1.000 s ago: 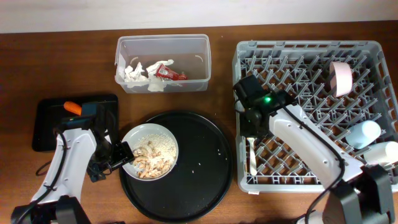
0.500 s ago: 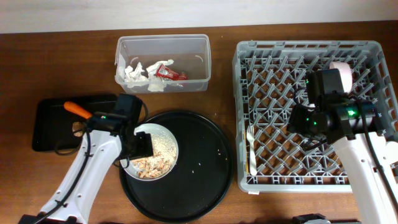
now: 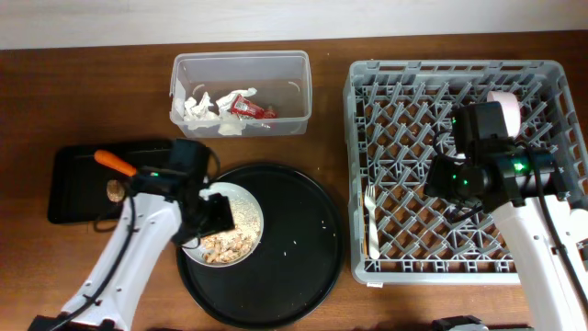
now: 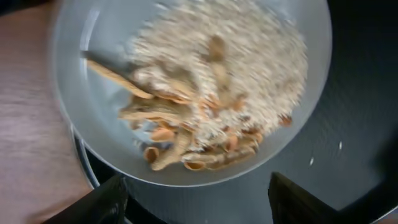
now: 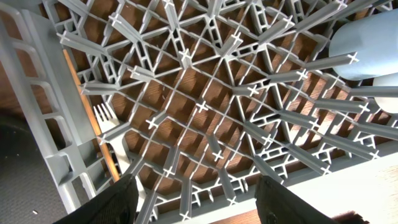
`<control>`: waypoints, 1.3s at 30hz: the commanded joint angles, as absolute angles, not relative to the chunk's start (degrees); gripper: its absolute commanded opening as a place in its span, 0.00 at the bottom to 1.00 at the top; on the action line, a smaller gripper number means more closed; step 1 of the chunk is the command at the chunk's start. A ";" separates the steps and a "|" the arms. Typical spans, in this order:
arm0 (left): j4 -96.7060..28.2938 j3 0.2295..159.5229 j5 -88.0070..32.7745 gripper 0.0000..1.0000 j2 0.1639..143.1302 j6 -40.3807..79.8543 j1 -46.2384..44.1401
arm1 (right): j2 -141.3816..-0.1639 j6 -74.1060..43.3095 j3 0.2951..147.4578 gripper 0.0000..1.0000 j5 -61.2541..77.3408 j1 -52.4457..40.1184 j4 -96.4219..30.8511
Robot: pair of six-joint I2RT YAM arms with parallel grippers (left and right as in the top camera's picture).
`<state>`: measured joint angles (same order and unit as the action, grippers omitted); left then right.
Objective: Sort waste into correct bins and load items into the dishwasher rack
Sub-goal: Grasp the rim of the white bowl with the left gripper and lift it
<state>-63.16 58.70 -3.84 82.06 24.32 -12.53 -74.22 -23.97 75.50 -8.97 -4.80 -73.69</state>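
Note:
A pale blue-grey plate [image 3: 241, 213] with beige rice and food scraps [image 3: 225, 241] sits on the round black tray [image 3: 285, 267]. My left gripper [image 3: 213, 217] is open just above the plate's left part; in the left wrist view its fingers [image 4: 199, 208] straddle the plate's rim [image 4: 87, 93] below the food scraps [image 4: 217, 93]. My right gripper [image 3: 439, 180] is open and empty over the grey rack [image 3: 404, 74]. The right wrist view shows its fingers [image 5: 196, 202] above the rack grid [image 5: 205, 106], with the white fork [image 5: 112, 134], wooden chopstick [image 5: 78, 93] and light blue cup [image 5: 367, 43].
The clear tub [image 3: 299, 87] holds white tissue [image 3: 197, 110] and a red wrapper [image 3: 250, 108]. The shallow black tray [image 3: 69, 198] holds the carrot [image 3: 115, 163] and brown pit [image 3: 115, 190]. A white-pink bowl [image 3: 505, 112] and the fork [image 3: 370, 221] are in the rack.
Over the last second my left arm swung in over the plate from its left side. My right arm moved from the rack's left front to its right half. The right is still now; the left is moving.

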 commanded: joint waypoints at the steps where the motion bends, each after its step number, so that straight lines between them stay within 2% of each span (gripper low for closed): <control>1: -63.20 58.11 2.98 0.72 82.72 22.15 -21.47 | -74.41 -23.79 75.75 0.65 -9.06 -4.47 -73.73; 2: -63.20 58.11 4.86 0.72 84.12 22.15 -25.47 | -74.41 -23.79 75.75 0.65 -9.06 -4.47 -73.76; 6: -65.56 58.11 4.99 0.70 92.25 23.16 -32.12 | -74.41 -23.79 75.75 0.65 -9.06 -4.47 -74.00; 10: -68.95 58.11 4.86 0.62 99.77 24.84 -33.34 | -74.41 -23.79 75.75 0.65 -9.08 -4.47 -74.00; 16: -67.51 54.81 4.80 0.59 99.85 26.33 -33.34 | -74.41 -23.79 75.75 0.65 -9.08 -4.47 -74.00; 19: -65.34 53.45 4.80 0.47 99.85 26.33 -33.34 | -74.41 -23.79 75.75 0.65 -9.08 -4.47 -74.00; 23: -60.99 53.63 4.34 0.41 99.85 26.30 -33.34 | -74.41 -23.79 75.75 0.65 -9.06 -4.47 -74.17; 25: -61.89 54.81 4.36 0.34 99.85 26.26 -33.34 | -74.41 -23.79 75.75 0.65 -9.06 -4.47 -74.17; 26: -62.87 56.07 4.43 0.33 99.85 26.26 -33.34 | -74.41 -23.79 75.75 0.65 -9.06 -4.47 -74.17; 32: -65.58 63.64 6.33 0.35 99.68 26.11 -33.23 | -74.41 -23.79 75.75 0.65 -9.08 -4.47 -74.39; 33: -65.41 65.54 5.78 0.39 99.59 26.11 -33.23 | -74.41 -23.79 75.75 0.65 -9.06 -4.47 -74.39; 34: -63.75 68.62 4.75 0.59 99.59 26.11 -33.23 | -74.41 -23.79 75.75 0.65 -9.06 -4.47 -74.39; 35: -60.71 69.80 3.33 0.64 99.59 26.15 -33.23 | -74.41 -23.79 75.75 0.65 -9.06 -4.47 -74.39; 38: -50.96 69.73 -8.64 0.64 100.22 27.09 -33.26 | -74.41 -23.81 75.75 0.65 -9.06 -4.47 -74.61; 39: -50.74 69.71 -8.58 0.64 100.79 29.10 -33.28 | -74.41 -23.81 75.75 0.64 -9.06 -4.47 -74.67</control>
